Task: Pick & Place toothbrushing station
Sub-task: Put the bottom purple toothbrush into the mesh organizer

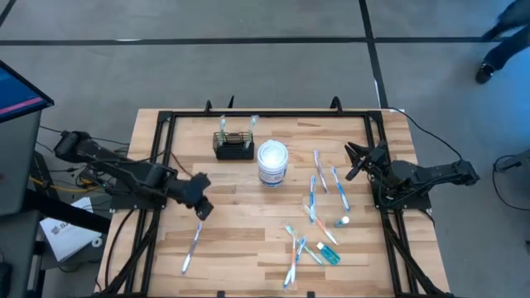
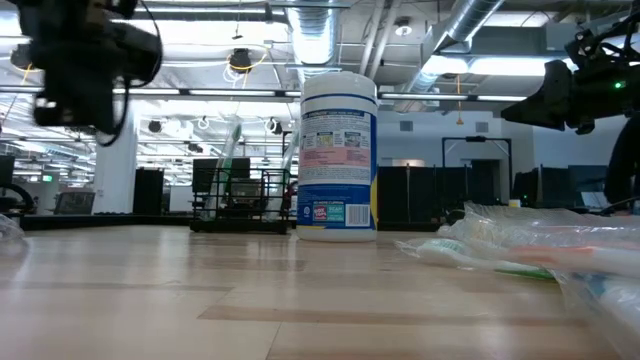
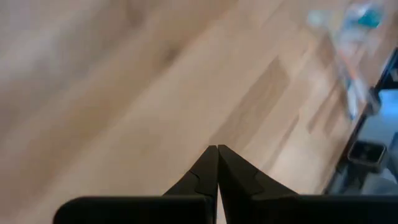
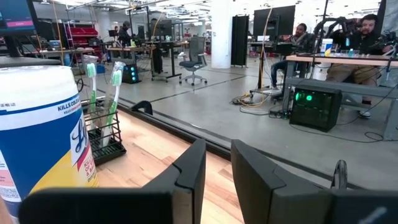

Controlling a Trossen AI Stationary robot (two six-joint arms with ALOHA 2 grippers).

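Left hand [image 1: 201, 209] closed, empty, over bare wood; right hand [image 1: 354, 161] parted near table [image 1: 248, 240] edge; toothbrushing station [image 1: 233, 146] untouched.

On the white tub [image 4: 43, 134], the right wrist view gives us "KILLS COLD" in small print on the label, and a large white letter "L" below it on the blue band. In the low view the tub's [image 2: 338, 155] label print is too small to read.
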